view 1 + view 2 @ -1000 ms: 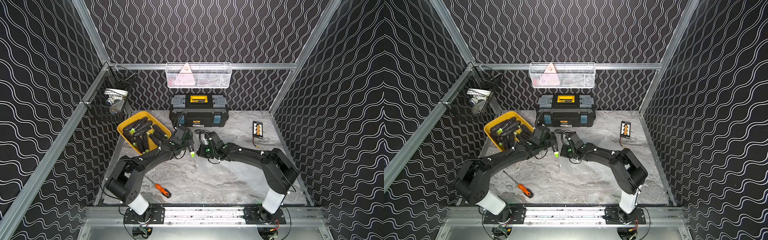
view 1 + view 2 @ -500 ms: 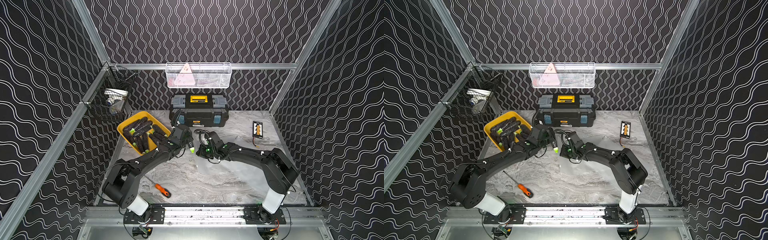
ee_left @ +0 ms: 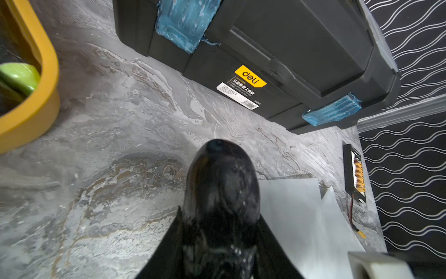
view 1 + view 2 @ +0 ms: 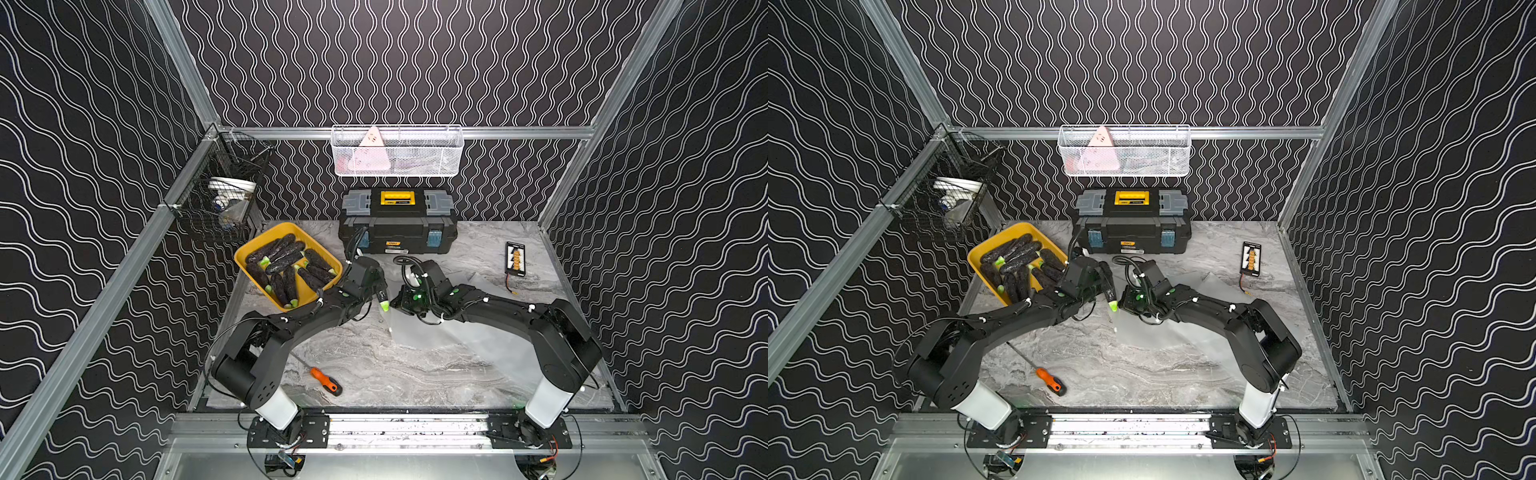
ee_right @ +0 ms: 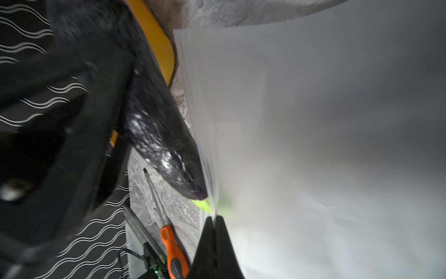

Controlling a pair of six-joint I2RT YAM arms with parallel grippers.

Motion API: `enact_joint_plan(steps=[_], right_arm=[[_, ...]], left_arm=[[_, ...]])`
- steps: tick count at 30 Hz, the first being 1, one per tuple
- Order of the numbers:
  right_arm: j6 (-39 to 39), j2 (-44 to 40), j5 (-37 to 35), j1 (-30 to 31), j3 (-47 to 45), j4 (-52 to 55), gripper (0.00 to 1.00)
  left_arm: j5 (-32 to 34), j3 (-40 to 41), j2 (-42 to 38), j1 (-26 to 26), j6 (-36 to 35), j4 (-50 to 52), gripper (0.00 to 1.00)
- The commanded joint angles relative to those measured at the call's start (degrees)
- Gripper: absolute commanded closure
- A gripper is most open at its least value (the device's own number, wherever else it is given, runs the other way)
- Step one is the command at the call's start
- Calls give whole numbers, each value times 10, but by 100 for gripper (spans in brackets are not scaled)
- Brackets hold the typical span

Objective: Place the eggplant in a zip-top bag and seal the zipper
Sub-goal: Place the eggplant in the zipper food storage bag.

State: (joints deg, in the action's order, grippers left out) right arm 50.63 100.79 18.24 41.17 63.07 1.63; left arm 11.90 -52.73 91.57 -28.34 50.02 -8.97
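Marble tabletop [image 4: 395, 374]; left end effector [image 3: 220, 224] clamps eggplant [image 3: 220, 183]; right end effector [image 5: 214, 219] closed on bag [image 5: 313, 120] edge, opening blurred.

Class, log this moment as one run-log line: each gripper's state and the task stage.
left gripper: shut on eggplant | right gripper: shut on bag edge | stage: stem tip at bag mouth, seemingly just inside

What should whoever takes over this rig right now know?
Left gripper: shut on the dark purple eggplant, green stem end pointing down.
Right gripper: shut, pinching the mouth edge of the clear plastic zip-top bag, which lies on the marble table.
Done: eggplant picked, green tip at the mouth, seemingly just inside.
To do: push it fully in, release, seal the zipper.
More eggplants sit in the yellow tray.
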Motion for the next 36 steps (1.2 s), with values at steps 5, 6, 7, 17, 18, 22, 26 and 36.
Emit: enact_joint_plan(steps=[5,6,7,17,18,22,26,36], right_arm=[[81,-15,17,-14,-26,-80,100],[90,-18,17,-17,-31,-88,100],[98,-19,15,-19,-35,-97,100],[82,-37,-14,-24,-30,-113,100],[73,-37,-21,-24,-27,-107,100],[38,-44,-51,-24,-22,-88,100],[2,-59,-88,-23,-26,-74,100],[-42,-90,-126,-20,-41,-51,100]], left_arm=[[-20,59,-28,0,31,-136,63],[-26,67,-30,0,36,-146,63],[-33,76,-31,0,38,-161,63],[-96,110,-29,-3,64,-202,61],[-105,109,-30,-4,68,-200,61],[-140,91,-23,-3,69,-172,56],[-178,49,2,-4,57,-106,52],[-233,1,44,-2,50,-57,30]])
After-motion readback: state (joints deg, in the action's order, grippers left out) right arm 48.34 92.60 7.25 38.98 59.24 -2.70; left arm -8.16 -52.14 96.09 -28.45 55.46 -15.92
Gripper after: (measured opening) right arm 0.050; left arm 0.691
